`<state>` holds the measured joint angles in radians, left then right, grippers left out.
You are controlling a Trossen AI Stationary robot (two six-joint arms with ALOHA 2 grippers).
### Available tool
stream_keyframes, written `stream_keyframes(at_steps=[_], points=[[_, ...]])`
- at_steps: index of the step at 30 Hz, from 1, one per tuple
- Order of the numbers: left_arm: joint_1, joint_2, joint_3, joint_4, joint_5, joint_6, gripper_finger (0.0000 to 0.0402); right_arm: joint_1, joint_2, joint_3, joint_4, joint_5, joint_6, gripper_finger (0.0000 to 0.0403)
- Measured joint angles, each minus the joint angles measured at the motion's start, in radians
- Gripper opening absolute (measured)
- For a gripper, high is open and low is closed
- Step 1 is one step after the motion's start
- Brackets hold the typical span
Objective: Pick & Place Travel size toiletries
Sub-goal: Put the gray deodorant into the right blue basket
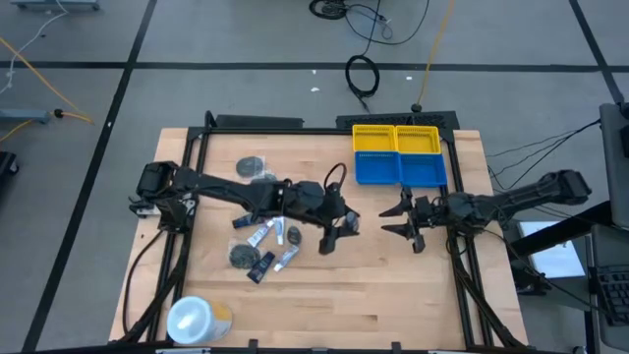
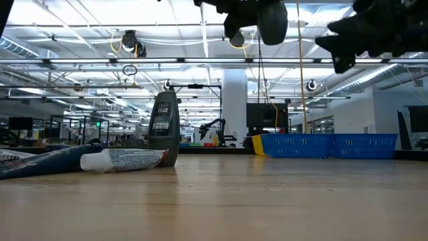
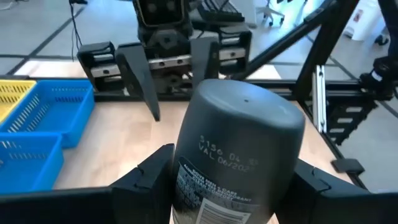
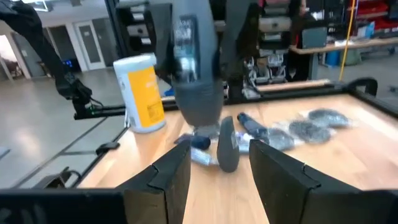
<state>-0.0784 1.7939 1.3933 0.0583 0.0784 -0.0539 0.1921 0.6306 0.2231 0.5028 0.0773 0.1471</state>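
The left hand (image 1: 339, 232) is positioned above the middle of the wooden worktop (image 1: 393, 295) and pinches a dark grey container (image 3: 239, 155). In the left wrist view the container fills the gap between the two fingers (image 3: 146, 177), with its rounded end toward the camera and printed code on its side; its lower part is cut off by the picture edge. In the right wrist view the same container (image 4: 196, 68) appears blurred, hanging off the worktop between the left hand's fingers.

The right hand (image 1: 411, 218) hovers over the worktop just beside the blue basket (image 1: 401, 169), facing the left hand. Its fingers (image 4: 165, 177) are spread apart with nothing between them. In the low view both hands are cut off at the top edge and appear only as dark shapes.

The remaining toiletries lie in a cluster (image 1: 263, 246) on the left half of the worktop, partly covered by the left arm in the high view. Visible items:
- A dark round flat piece (image 1: 253, 167) toward the far edge.
- Small white and blue tubes (image 1: 278, 236) near the arm.
- A dark upright bottle (image 2: 164, 127) and a white tube (image 2: 124, 159) lying on its side, in the low view.

The exact item count cannot be determined.

A yellow basket (image 1: 396, 138) adjoins the blue basket at the far edge. A white-and-yellow roll (image 1: 197, 319) stands at the near left corner.
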Motion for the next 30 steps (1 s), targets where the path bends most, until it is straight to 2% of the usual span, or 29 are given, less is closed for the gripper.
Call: stream_keyframes(at_steps=[11,19,30], points=[[0.027,0.0,0.0,0.017,0.0,-0.001,0.0192,0.0,0.223,0.141,0.001,0.001,-0.058,0.0155],[0.027,0.0,0.0,0.029,0.001,0.004,0.0192,0.0,0.332,0.193,0.005,0.001,-0.082,0.0159],[0.027,0.0,0.0,0.034,0.001,0.016,0.0192,0.0,0.38,0.195,0.138,0.003,-0.137,0.0267]])
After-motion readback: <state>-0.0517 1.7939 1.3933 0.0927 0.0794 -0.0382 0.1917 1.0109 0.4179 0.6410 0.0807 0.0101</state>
